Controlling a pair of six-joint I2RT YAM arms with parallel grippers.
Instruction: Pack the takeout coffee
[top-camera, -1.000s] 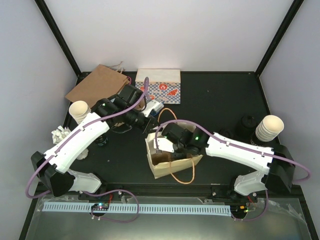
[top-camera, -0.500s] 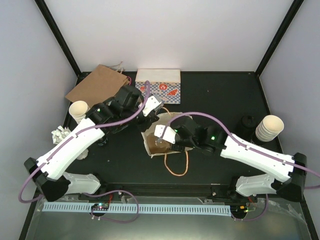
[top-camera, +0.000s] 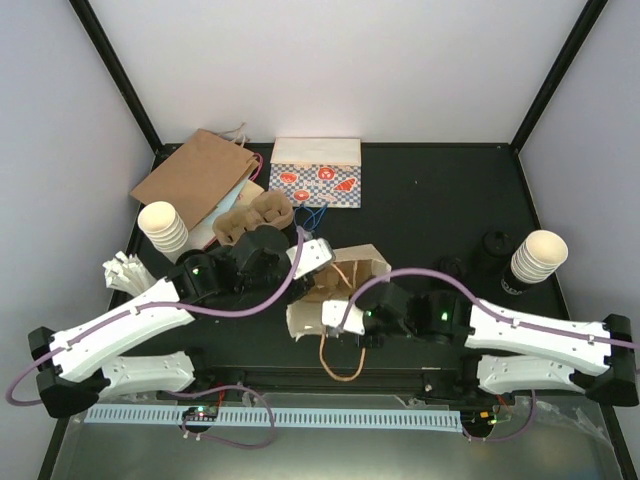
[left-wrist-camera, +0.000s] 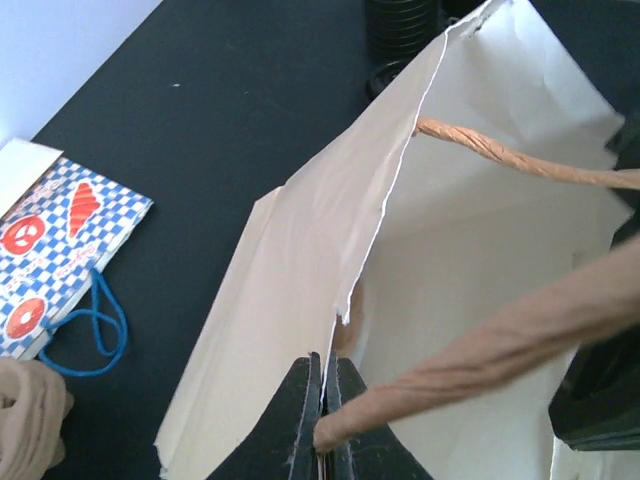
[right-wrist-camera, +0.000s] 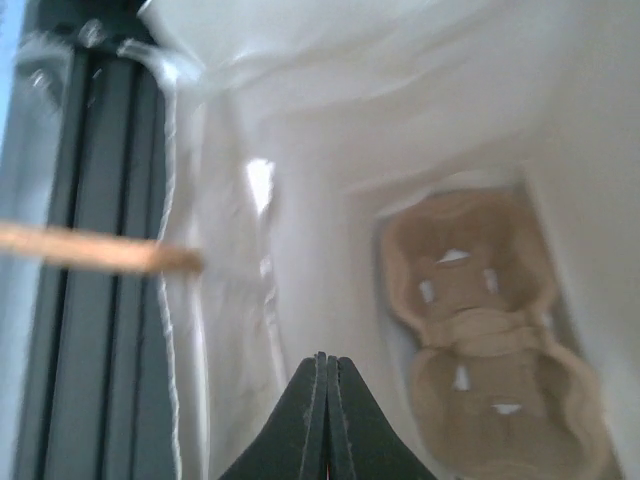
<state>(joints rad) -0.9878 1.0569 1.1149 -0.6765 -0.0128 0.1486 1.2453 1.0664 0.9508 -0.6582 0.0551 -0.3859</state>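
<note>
1. Left jaws: closed on the rim of the white bag (top-camera: 303, 320), beside the twisted paper handle, holding its mouth up.
2. Right jaws: closed, nothing visible between them, tips pointing down inside the bag.
3. Bag contents: one cardboard carrier (right-wrist-camera: 480, 340) flat on the bottom, both wells empty. So the takeout coffee isn't packed.
4. Coffee location: I can't pin it down. A dark round thing (top-camera: 450, 268) sits on the counter (top-camera: 430, 190) just beyond my right forearm, near the black lid stack (top-camera: 496, 250). It's too small to tell a lidded cup from a loose lid.
5. Handling, my guess: light, with a thin paper wall that dents under a hard squeeze. The lid is probably only press-fit, and any contents will slosh.
6. Grip point: the wall just under the lid, where the rim stiffens it. Moderate force, never by the lid, upright throughout.
</note>
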